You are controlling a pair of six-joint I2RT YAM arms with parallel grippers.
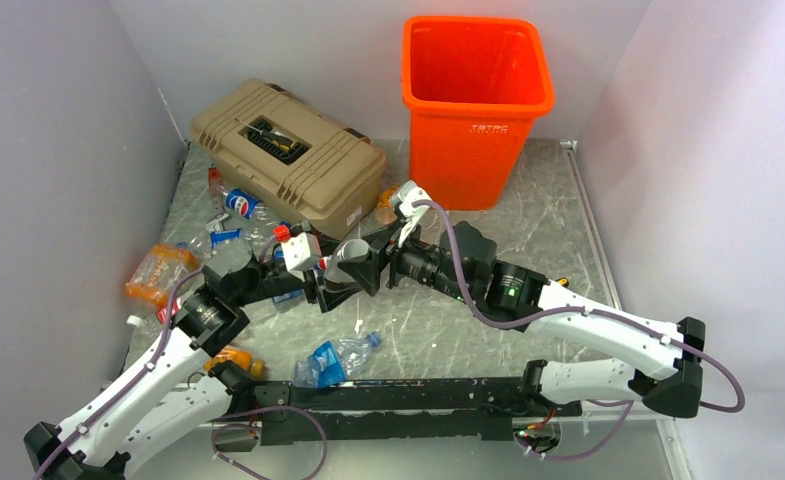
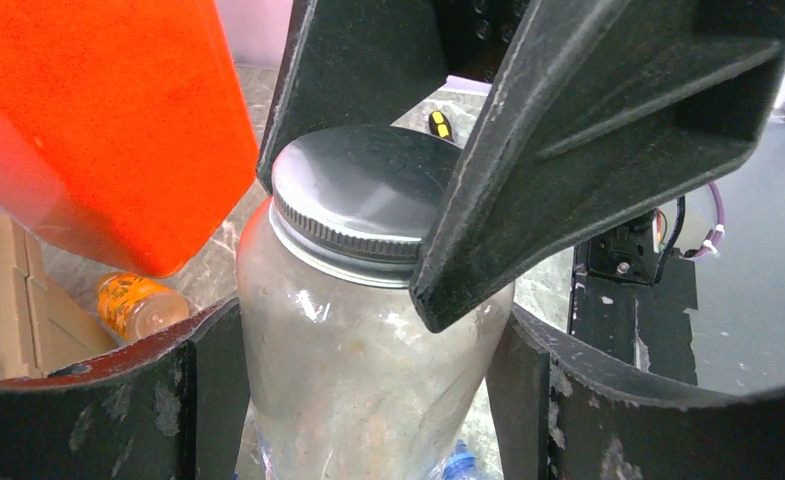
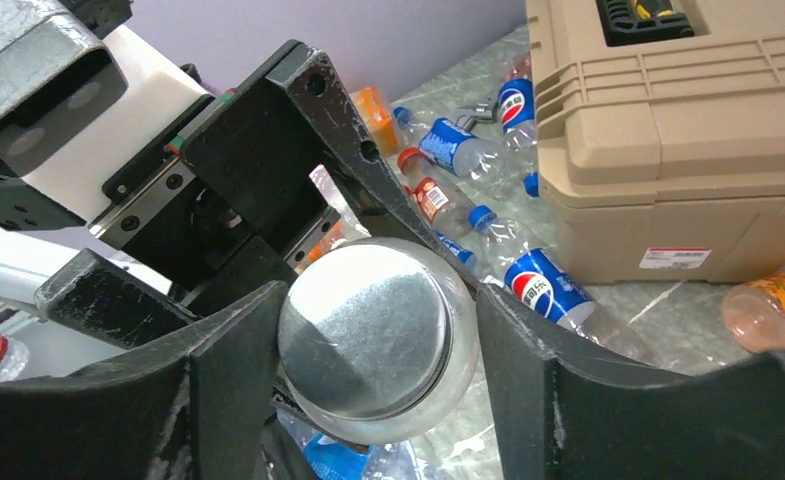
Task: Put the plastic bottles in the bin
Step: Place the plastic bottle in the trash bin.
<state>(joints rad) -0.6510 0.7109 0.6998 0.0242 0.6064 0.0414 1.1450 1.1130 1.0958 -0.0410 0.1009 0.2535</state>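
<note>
In mid-air in front of the toolbox, the left claw grips a clear jar while the right claw clamps its metal lid by the rim.

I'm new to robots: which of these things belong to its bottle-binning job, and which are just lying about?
Job: orange bin; Pepsi bottles; blue-labelled bottle; orange bottles; clear lidded jar, if plastic.
Lying about: tan toolbox.

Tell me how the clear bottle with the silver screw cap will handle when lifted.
The clear round bottle looks empty, so probably light. Its smooth curved wall may slip, or roll if dropped. The silver screw cap looks stiff.
</note>
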